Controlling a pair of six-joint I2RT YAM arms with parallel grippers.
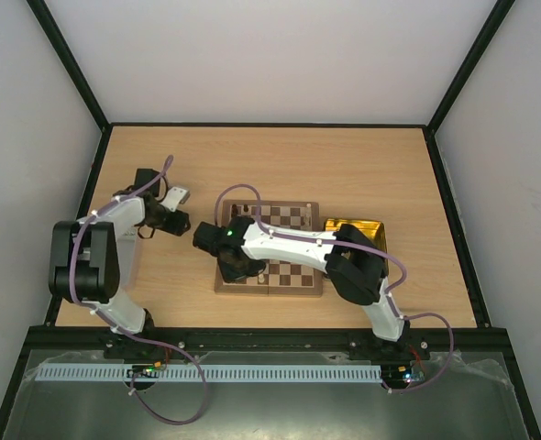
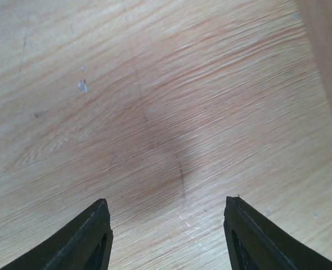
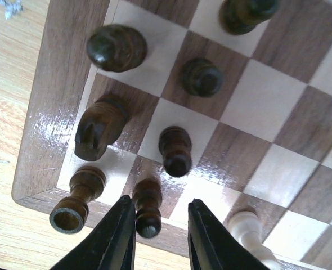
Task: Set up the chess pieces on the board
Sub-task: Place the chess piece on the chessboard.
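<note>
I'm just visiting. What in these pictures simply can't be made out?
- Top view: the right arm covers much of the left half of the board and part of the yellow tray; the chess pieces are too small to name.
- Right wrist view: a pale piece is cut off by the bottom edge, a dark piece by the top edge.
- Left wrist view: a blurred brown strip, cut off by the right edge, cannot be identified.
</note>
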